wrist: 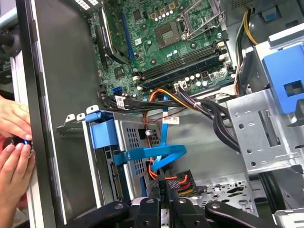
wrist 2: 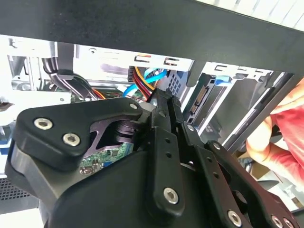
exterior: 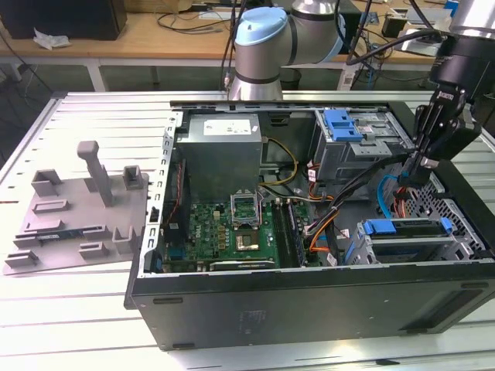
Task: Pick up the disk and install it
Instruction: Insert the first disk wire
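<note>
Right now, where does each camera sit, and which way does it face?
Exterior view: off the arm, above the table, looking down into the open computer case; arm and gripper show.
First wrist view: on the wrist, looking past the gripper onto the motherboard and drive cage.
Second wrist view: on the wrist, looking along the gripper into the case.
Both wrist views share a person's hand.

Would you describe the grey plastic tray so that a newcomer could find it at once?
Start at the open black computer case on the white slatted metal table. Just outside the case, at the exterior view's left, lies a flat grey moulded plastic tray. Its tall upright post sets it apart from the green circuit board inside the case.
</note>
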### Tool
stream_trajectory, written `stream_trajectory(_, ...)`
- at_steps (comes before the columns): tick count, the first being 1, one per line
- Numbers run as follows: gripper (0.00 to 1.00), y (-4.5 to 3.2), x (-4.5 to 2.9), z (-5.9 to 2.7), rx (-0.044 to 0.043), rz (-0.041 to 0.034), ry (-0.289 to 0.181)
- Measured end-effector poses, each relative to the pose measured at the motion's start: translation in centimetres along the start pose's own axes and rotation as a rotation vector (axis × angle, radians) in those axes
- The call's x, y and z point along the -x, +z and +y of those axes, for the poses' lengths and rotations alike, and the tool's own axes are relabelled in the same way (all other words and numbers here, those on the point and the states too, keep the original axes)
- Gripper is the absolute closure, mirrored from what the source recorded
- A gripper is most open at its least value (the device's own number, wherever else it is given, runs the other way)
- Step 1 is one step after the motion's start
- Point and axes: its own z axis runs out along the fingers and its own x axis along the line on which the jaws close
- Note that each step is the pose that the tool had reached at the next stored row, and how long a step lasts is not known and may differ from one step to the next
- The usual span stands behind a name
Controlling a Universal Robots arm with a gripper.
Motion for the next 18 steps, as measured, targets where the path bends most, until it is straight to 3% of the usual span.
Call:
stream_trajectory(7,0.83,-0.12,-0.88,0.15,-0.0050,-0.0240,-0.003)
stream_trajectory(17,0.83,0.02,-1.92,0.17,-0.0048,-0.0590,-0.018)
stream_trajectory(18,0.83,0.04,-2.29,0.27,-0.0088,-0.0780,-0.034)
